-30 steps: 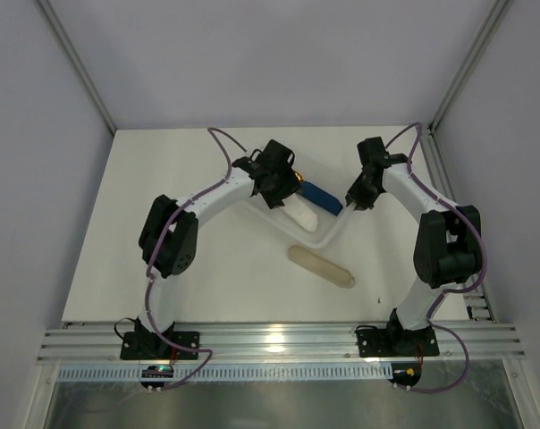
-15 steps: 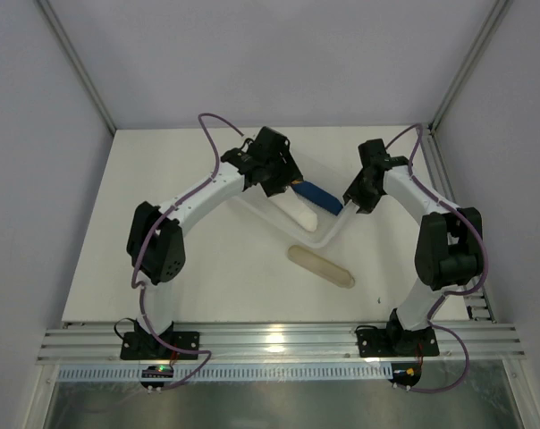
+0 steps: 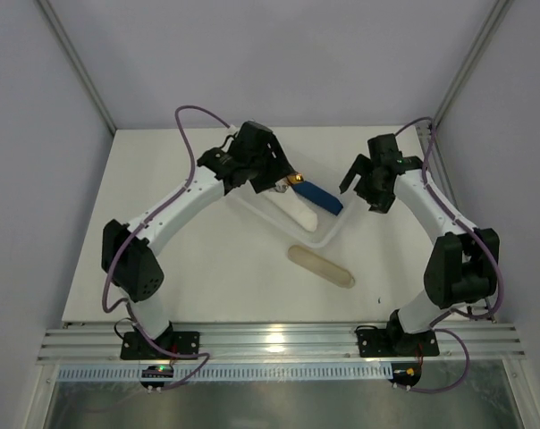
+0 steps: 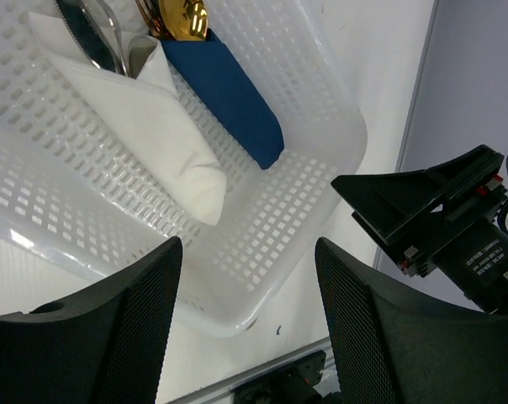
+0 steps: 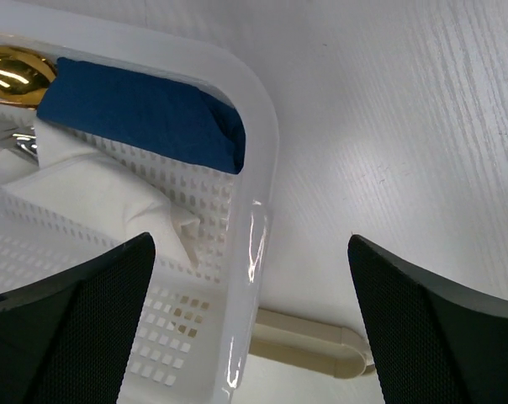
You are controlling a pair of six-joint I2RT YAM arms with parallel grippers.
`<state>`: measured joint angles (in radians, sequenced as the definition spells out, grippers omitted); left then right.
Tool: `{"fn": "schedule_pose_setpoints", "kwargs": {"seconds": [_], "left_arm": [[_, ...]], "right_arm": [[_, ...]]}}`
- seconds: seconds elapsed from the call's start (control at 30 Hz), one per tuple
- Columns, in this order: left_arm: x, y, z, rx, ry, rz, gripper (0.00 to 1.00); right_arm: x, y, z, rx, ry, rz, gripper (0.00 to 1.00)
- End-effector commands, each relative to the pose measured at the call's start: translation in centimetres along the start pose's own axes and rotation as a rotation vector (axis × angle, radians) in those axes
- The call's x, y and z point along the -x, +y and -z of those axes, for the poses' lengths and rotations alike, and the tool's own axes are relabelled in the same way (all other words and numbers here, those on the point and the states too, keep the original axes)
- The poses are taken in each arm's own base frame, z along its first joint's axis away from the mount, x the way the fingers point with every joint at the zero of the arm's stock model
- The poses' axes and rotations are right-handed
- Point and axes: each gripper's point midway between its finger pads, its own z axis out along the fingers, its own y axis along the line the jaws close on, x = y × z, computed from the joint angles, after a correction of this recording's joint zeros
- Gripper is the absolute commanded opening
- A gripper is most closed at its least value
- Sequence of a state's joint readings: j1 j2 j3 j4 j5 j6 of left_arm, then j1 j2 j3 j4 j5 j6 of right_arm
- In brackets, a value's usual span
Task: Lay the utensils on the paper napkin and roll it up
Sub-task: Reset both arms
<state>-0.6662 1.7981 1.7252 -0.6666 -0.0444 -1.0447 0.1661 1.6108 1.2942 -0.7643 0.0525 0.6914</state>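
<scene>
The paper napkin [image 4: 149, 126] lies rolled up inside the white perforated tray [image 4: 321, 181]. The silver utensils [image 4: 92, 35] poke out of its far end. In the right wrist view the paper napkin [image 5: 94, 198] rests against the tray wall, with the utensils [image 5: 6, 130] at the left edge. My left gripper [image 4: 247, 337] hovers open above the tray's far-left end, nothing between its fingers. My right gripper [image 5: 250, 337] stands wide open over the tray's right rim [image 5: 258, 177], holding nothing. From above, the left gripper [image 3: 274, 179] is over the tray's far-left end and the right gripper [image 3: 361, 189] is just right of the tray.
A blue roll [image 3: 320, 196] with a gold tip [image 4: 182, 17] lies in the tray beside the napkin. A beige oblong sleeve [image 3: 321, 266] lies on the table in front of the tray. Walls enclose the table on three sides.
My right gripper has opened wide and lifted off the tray's rim. My left arm has swung left and back over the tray's far end.
</scene>
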Motion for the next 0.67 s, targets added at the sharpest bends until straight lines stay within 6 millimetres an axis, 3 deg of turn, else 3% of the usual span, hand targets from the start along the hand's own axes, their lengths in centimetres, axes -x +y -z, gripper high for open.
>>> {"fn": "schedule_pose_setpoints", "kwargs": {"seconds": [0.0, 0.1, 0.13, 0.17, 0.2, 0.23, 0.27, 0.3, 0.33, 0.37, 0.4, 0.43, 0.47, 0.5, 0.53, 0.6, 0.63], "left_arm": [[0.9, -0.8, 4.4, -0.06, -0.037, -0.018, 0.67], [-0.1, 0.4, 5.8, -0.07, -0.033, -0.003, 0.67], [0.3, -0.3, 8.0, -0.129, -0.068, 0.002, 0.76], [-0.7, 1.3, 7.7, -0.105, -0.055, 0.015, 0.77], [-0.9, 1.6, 8.4, -0.118, -0.062, 0.022, 0.79], [-0.6, 1.3, 10.4, -0.166, -0.089, 0.028, 0.79], [-1.9, 2.9, 10.0, -0.149, -0.068, 0.042, 0.8], [-2.6, 3.3, 10.3, -0.172, -0.059, 0.054, 0.82], [-2.5, 3.3, 12.1, -0.225, -0.089, 0.071, 0.82], [-2.5, 3.2, 12.5, -0.268, -0.109, 0.105, 0.83], [-5.1, 5.4, 11.4, -0.259, -0.042, 0.116, 0.84], [-5.8, 5.9, 11.5, -0.291, -0.037, 0.134, 0.85], [-5.5, 4.8, 13.1, -0.401, -0.072, 0.147, 0.92], [-7.5, 7.2, 11.7, -0.376, -0.031, 0.191, 0.99], [-8.7, 7.2, 12.0, -0.423, 0.015, 0.2, 0.99], [-8.8, 5.9, 13.5, -0.575, -0.003, 0.2, 0.99], [-10.5, 7.0, 13.0, -0.594, 0.048, 0.207, 0.99]], "right_arm": [[2.4, 2.1, 4.5, 0.116, -0.089, 0.07, 1.0], [2.1, 3.0, 7.9, 0.195, -0.103, 0.118, 1.0], [2.0, 3.1, 9.7, 0.233, -0.134, 0.123, 1.0], [1.7, 3.4, 10.8, 0.271, -0.148, 0.138, 0.99], [1.3, 3.5, 11.8, 0.295, -0.167, 0.154, 0.99], [0.7, 3.1, 13.4, 0.326, -0.209, 0.163, 0.99], [0.1, 2.7, 13.9, 0.338, -0.217, 0.181, 0.99], [-0.7, 2.3, 14.3, 0.349, -0.221, 0.191, 0.99], [-2.5, 1.2, 13.1, 0.337, -0.182, 0.197, 0.99], [-3.5, 0.7, 13.8, 0.365, -0.185, 0.199, 0.99], [-4.9, 0.4, 13.5, 0.386, -0.148, 0.206, 0.99], [-6.9, -0.9, 12.1, 0.368, -0.093, 0.213, 1.0], [-7.8, -1.4, 12.4, 0.389, -0.1, 0.224, 0.99], [-8.7, -1.8, 12.1, 0.402, -0.091, 0.238, 0.99], [-10.4, -2.8, 10.7, 0.404, -0.062, 0.244, 0.99], [-11.6, -3.1, 11.4, 0.484, -0.097, 0.266, 0.99], [-12.7, -3.2, 10.8, 0.52, -0.084, 0.265, 1.0]]}}
